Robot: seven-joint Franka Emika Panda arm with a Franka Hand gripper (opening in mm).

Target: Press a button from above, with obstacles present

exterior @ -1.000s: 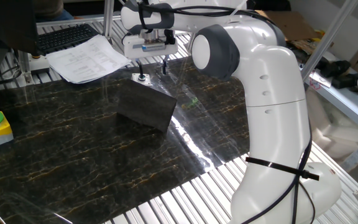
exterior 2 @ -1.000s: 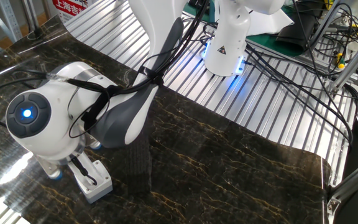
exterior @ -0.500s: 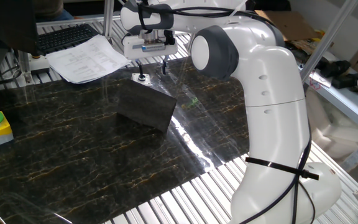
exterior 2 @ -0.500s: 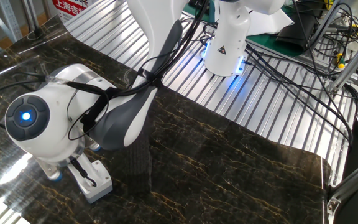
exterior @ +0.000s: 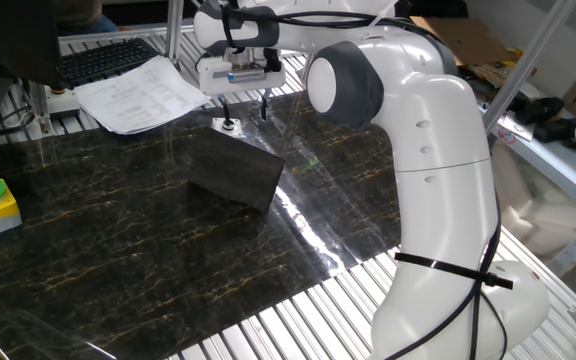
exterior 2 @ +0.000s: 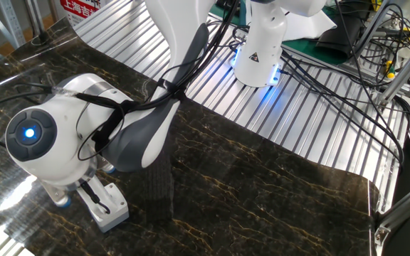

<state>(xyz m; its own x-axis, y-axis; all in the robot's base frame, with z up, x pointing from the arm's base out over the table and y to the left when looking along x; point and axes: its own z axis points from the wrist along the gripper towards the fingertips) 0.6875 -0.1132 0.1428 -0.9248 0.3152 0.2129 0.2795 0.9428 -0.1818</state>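
We see the Franka arm [exterior: 408,150] reaching far across the dark marble table [exterior: 118,260] with its wrist at the far edge; the matte dark block [exterior: 233,172], the obstacle, lies in the middle of the table, its long axis running from near-right to far-left in one fixed view, and the small white-grey button box [exterior: 227,125] sits just beyond its far edge, near but not touching as far as we can tell. The gripper [exterior: 244,104] hangs above that far strip, fingers pointing down. We judge the key relation as this: the left finger [exterior: 225,108] stands right over the box, its tip at or just above the button, while the other finger is off to the right over bare table, so a gap shows between them and the gripper is spread open, grasping nothing. In the other fixed view the wrist covers most of it, but the white gripper body shows with a dark cable lying across its top, and the block [exterior 2: 161,186] stands just to its right. Whether the tip really touches the button we cannot tell; the button itself is too small to make out. Our guess is the next move is straight down, clear of the block
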